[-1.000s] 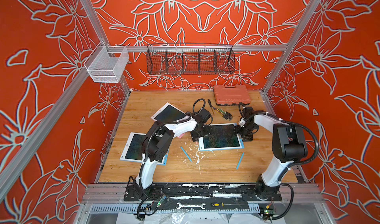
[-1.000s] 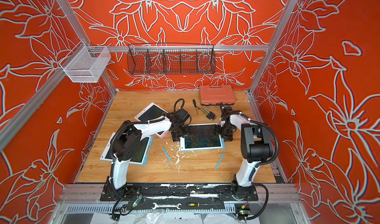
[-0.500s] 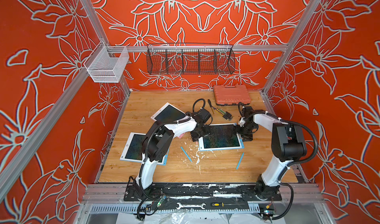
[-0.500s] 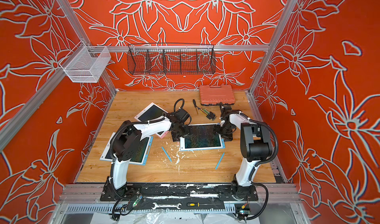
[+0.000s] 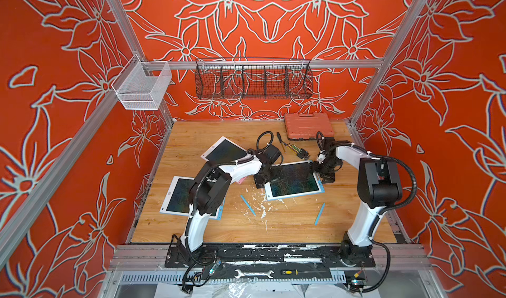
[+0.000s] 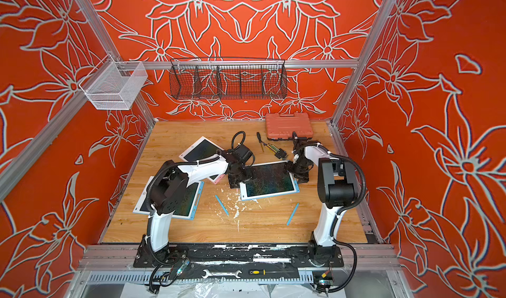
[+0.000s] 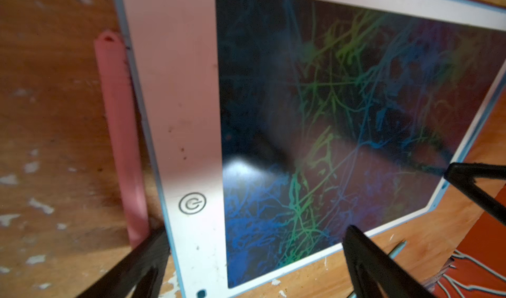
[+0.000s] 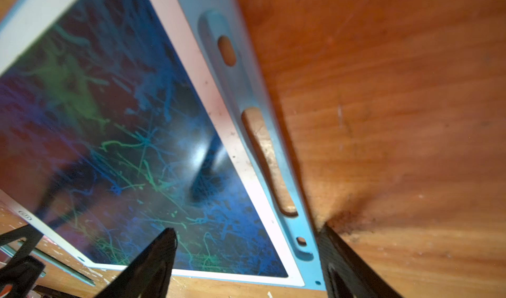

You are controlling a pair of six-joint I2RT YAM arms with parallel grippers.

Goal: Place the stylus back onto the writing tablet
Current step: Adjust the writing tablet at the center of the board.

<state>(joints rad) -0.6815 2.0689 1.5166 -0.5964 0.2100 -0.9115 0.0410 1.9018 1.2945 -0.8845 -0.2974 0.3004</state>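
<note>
Both grippers I see spread wide, left gripper (image 7: 254, 244) and right gripper (image 8: 246, 252) straddling tablet (image 5: 294, 180) edges, pink stylus (image 7: 120, 135) partly hidden.

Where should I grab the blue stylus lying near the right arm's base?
Take the blue stylus at mid-shaft, coming straight down, jaws across its narrow width. It lies flat on bare table, clear of the tablet, and the open right gripper is nearest.

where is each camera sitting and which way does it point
Top views: high at the front, looking down at the table; both arms show.
Left wrist: on the left arm, looking at the middle tablet and a pink stylus; open left claw.
Right wrist: on the right arm, facing that tablet's empty stylus slot; open right claw.
All show the middle tablet.
</note>
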